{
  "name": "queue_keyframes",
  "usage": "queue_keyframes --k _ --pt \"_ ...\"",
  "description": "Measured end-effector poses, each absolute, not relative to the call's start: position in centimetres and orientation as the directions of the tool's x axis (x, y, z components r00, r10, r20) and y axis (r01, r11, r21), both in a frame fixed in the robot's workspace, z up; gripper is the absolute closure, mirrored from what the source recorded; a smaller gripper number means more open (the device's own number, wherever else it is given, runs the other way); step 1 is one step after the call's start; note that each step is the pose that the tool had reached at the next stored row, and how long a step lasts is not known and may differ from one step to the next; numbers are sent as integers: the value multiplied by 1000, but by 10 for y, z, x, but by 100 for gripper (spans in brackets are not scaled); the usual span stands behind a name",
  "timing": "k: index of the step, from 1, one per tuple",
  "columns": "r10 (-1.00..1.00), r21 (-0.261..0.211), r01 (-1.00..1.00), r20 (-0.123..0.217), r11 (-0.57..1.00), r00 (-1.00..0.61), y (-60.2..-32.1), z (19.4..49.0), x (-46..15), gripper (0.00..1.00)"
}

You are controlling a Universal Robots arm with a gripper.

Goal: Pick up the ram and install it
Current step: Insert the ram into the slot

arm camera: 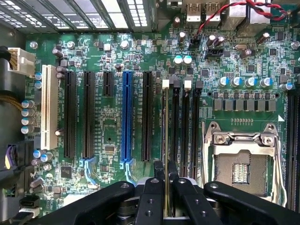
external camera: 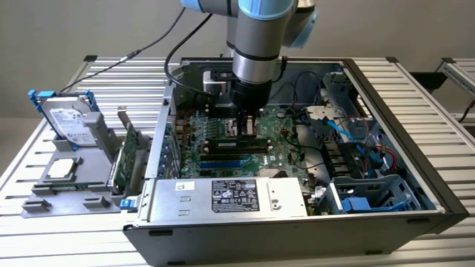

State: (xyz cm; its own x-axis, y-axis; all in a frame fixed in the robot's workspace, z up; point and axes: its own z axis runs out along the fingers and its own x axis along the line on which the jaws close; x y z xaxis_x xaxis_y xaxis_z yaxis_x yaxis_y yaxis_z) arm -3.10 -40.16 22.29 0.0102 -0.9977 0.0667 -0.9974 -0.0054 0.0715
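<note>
Since it faces the wrist camera edge-on, the long, thin green ram stick [arm camera: 166, 136] reads as one narrow line, clamped between the two black fingers [arm camera: 151, 197] of the end effector [arm camera: 165, 169]. It is held upright on its long edge, parallel to the row of black memory slots [arm camera: 187, 136]. It sits directly over the slot of that row nearest the expansion slots. In my judgement it is held this way because only an edge-down, in-line position would let it enter the slot. Whether its lower edge has met the slot cannot be told. The white latch tab [arm camera: 165, 84] at the slot's far end lies just beyond the stick's end.

The exterior view shows the end effector [external camera: 250, 125] low inside the open black computer case [external camera: 426, 186], above the green motherboard [external camera: 194, 146].

Surroundings:
- **Beside the memory row:** A long blue expansion slot [arm camera: 126, 117] runs on one side of the row and the silver processor socket [arm camera: 243, 159] sits on the other (both flat and apart from the stick).
- **Wiring:** A red-and-black twisted wire [arm camera: 234, 9] lies well away. Blue cables [external camera: 337, 130] lie away from the arm on the exterior view's right, not touching it.
- **Outside the case:** On the slatted aluminium worktop [external camera: 44, 245], a grey holder [external camera: 67, 194] carries a silver hard drive with blue rails [external camera: 70, 119]. It also holds a larger green expansion card with metal bracket [external camera: 128, 156]. Both are well apart from the work.
</note>
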Motion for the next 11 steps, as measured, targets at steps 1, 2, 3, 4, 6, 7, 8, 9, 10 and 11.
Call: queue_keyframes --k 1,2,3,4,6,7,8,9,10,11 --pt "-998 71 -997 67 -5 10 -401 223 -31 86" --pt "-998 71 -997 67 -5 10 -401 222 -31 86" --pt "-998 72 -997 67 -5 10 -401 222 -31 86" --pt "-998 72 -997 67 -5 10 -401 222 -31 86" --pt "-998 72 -997 67 -5 10 -401 221 -31 86" --pt "-998 72 -997 67 -5 10 -400 221 -31 86" --pt "-998 72 -997 67 -5 10 -400 220 -31 86" --pt "-998 72 -997 67 -5 10 -400 220 -31 86" --pt "-998 72 -997 68 -5 10 -399 220 -31 86" --pt "-998 72 -997 68 -5 10 -399 219 -31 86"
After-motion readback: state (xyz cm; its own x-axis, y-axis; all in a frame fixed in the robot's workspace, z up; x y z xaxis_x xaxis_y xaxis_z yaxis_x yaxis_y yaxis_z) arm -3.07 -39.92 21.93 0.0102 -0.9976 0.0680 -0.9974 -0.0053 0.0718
